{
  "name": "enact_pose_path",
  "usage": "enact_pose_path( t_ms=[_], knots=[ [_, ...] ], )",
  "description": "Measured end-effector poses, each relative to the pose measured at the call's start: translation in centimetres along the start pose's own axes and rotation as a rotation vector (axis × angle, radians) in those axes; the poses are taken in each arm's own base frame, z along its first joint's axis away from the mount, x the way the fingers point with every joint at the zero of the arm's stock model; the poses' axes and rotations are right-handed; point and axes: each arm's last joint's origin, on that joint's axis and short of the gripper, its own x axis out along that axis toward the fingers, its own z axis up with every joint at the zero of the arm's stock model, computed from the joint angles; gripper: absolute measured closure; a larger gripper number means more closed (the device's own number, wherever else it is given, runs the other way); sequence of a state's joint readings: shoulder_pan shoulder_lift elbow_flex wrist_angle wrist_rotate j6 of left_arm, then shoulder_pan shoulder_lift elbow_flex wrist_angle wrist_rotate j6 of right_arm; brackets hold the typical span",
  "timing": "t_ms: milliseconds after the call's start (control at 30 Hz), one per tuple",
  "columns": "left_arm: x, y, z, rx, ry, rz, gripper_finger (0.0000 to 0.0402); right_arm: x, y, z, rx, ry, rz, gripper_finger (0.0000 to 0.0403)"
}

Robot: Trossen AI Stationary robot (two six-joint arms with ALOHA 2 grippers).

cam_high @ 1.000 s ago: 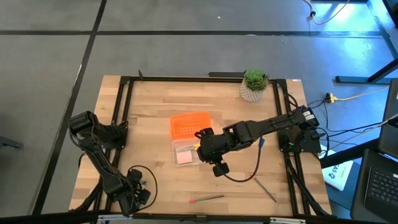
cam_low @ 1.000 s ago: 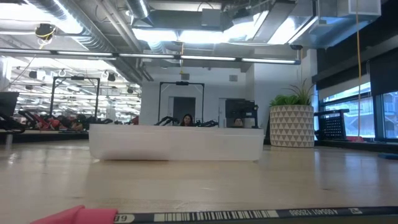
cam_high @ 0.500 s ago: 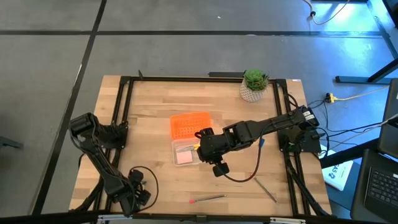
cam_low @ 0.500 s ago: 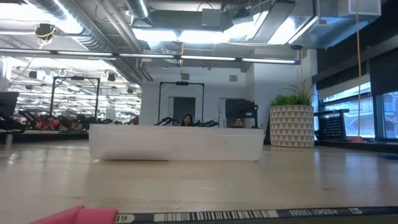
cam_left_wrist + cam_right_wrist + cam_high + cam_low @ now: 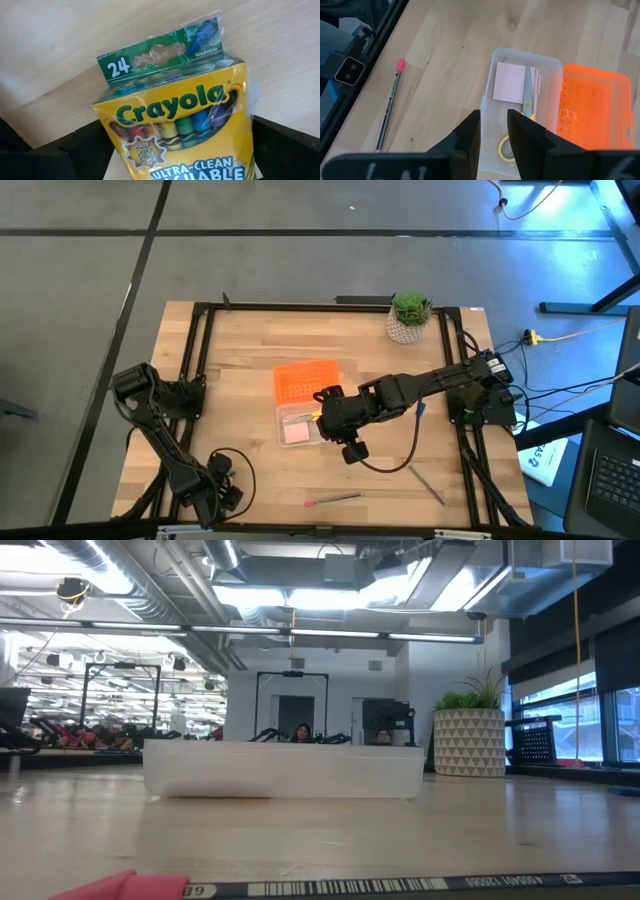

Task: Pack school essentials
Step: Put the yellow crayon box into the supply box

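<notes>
A green-and-yellow crayon box [image 5: 175,125] in clear wrap fills the left wrist view; the top-down view hides it under my left gripper [image 5: 212,498] at the table's near left corner. That gripper [image 5: 181,145] is open and points down, one dark finger on each side of the box. My right gripper [image 5: 493,117] hangs over the clear case [image 5: 487,100], its fingers a narrow gap apart with nothing between them. Inside the case lie the pink pad [image 5: 509,82] and the yellow-handled scissors [image 5: 526,100]. A pink-tipped pencil [image 5: 335,499] lies near the front edge. My left gripper has a finger [image 5: 75,155] beside each long side edge [image 5: 116,150] of the crayon box, coming from above. I cannot tell whether they touch it.
The case's orange lid [image 5: 305,380] lies open on its far side. A second pencil [image 5: 427,483] and a small blue piece [image 5: 423,410] lie at the right. A potted plant [image 5: 408,317] stands at the far right. A black frame [image 5: 200,330] borders the table.
</notes>
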State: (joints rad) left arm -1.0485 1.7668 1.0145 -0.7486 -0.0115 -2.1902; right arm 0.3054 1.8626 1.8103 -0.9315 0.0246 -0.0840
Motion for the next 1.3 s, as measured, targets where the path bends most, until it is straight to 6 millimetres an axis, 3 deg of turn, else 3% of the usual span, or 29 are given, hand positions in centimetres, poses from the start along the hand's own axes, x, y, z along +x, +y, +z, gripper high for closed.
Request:
enact_pose_path(
  t_ms=[467, 867, 1300],
  knots=[
    [0.03, -0.14, 0.15, -0.009, 0.028, 0.018, 0.0009, 0.0, 0.0, 0.0, -0.003, 0.0, 0.0, 0.0304],
    [0.03, -0.12, 0.15, -0.008, 0.029, 0.02, 0.0102, 0.0, -0.01, 0.0, -0.003, 0.0, 0.0, 0.0304],
    [-0.01, -0.62, 0.89, 0.076, 0.026, 0.014, 0.0108, 0.0, -0.01, -0.09, -0.003, 0.009, 0.0, 0.0304]
  ],
)
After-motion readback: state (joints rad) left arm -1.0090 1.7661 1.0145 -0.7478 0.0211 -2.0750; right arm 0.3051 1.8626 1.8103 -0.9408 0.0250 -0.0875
